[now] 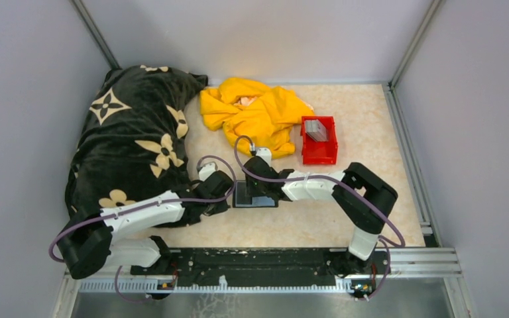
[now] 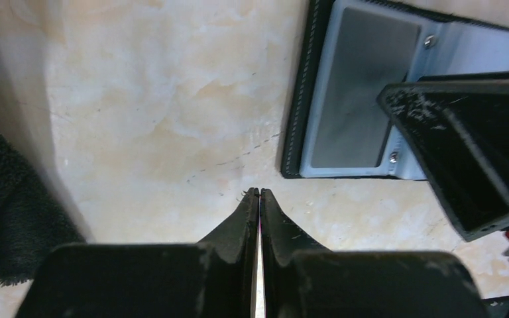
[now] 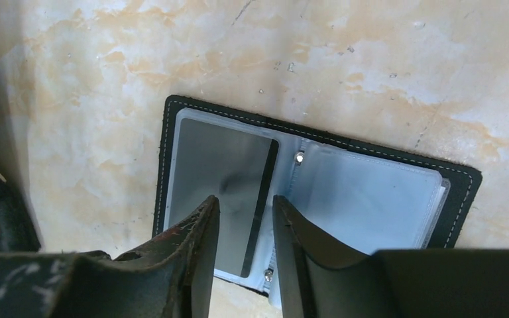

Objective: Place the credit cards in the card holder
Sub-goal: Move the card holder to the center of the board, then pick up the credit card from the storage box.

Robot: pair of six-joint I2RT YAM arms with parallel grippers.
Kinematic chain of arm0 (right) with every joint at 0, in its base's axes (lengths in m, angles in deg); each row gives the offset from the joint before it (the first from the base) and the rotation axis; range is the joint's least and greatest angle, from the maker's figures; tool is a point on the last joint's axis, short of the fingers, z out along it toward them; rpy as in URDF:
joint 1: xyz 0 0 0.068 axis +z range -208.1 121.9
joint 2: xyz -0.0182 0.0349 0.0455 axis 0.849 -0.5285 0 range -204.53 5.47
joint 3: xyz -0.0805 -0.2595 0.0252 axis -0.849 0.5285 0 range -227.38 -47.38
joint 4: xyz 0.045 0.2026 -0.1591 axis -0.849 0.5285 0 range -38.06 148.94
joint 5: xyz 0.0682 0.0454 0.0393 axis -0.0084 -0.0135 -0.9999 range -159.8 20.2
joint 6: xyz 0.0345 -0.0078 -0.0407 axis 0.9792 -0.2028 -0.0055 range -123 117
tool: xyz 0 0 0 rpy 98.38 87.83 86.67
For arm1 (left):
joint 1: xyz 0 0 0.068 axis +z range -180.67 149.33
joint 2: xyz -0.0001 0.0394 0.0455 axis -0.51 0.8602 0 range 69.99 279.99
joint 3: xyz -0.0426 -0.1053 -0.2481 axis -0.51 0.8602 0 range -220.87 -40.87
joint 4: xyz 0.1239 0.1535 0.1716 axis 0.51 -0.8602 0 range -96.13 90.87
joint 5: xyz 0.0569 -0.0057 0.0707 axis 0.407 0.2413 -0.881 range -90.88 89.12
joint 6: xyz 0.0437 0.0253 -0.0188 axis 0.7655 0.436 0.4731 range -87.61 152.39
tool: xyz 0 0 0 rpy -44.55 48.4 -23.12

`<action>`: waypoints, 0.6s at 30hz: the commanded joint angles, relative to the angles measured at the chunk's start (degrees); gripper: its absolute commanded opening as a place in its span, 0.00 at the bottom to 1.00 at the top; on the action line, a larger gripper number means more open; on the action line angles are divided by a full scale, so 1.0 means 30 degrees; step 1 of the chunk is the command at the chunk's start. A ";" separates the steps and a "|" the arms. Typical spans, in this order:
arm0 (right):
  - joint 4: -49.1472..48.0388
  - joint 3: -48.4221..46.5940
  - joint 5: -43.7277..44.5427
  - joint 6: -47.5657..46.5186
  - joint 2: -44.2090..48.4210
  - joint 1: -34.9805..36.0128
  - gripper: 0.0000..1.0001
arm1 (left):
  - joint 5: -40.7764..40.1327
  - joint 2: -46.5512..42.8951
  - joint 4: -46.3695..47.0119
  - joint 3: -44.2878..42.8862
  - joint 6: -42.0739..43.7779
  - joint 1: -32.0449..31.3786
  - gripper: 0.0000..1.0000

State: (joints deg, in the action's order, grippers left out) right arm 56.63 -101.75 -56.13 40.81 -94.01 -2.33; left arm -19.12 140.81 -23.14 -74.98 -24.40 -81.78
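Note:
The card holder [image 1: 244, 196] lies open and flat on the table between my two grippers, its greyish clear sleeves facing up [image 3: 371, 192]. One grey-silver credit card [image 3: 219, 172] rests flat on its left half. More credit cards [image 1: 316, 129] stand stacked in the red bin. My right gripper [image 3: 245, 199] hovers just over the holder's fold, jaws apart with nothing between them. Just off the holder's left edge [image 2: 351, 99], my left gripper [image 2: 259, 192] is shut and empty, low over the bare table.
A black flower-print blanket [image 1: 132, 132] covers the left side, right beside the left arm. A yellow cloth [image 1: 258, 112] lies behind the holder. The red bin [image 1: 321, 154] sits to the back right. Frame rails and walls close in the table.

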 commanded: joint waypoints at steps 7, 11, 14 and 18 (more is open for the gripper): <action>0.1218 -0.1783 0.0602 -0.2191 0.2947 0.0133 0.40 | -0.0548 -0.0178 -0.0251 -0.1839 0.1144 0.0133 0.14; 0.2553 -0.2493 0.2062 -0.3042 0.4240 -0.0027 0.47 | -0.0221 -0.0552 0.0772 -0.1898 0.1778 0.0203 0.37; 0.3247 -0.2740 0.2581 -0.3532 0.5285 -0.0946 0.51 | 0.0002 -0.0727 0.1802 -0.2107 0.2590 0.0462 0.65; 0.3492 -0.2520 0.2140 -0.4006 0.6657 -0.3265 0.51 | 0.1256 -0.0020 0.2605 -0.2979 0.4087 0.1202 0.89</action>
State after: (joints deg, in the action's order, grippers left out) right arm 65.41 -107.44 -51.58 31.61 -78.89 -6.07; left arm -18.79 139.98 -19.95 -80.21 -17.67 -80.07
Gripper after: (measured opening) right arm 0.507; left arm 0.816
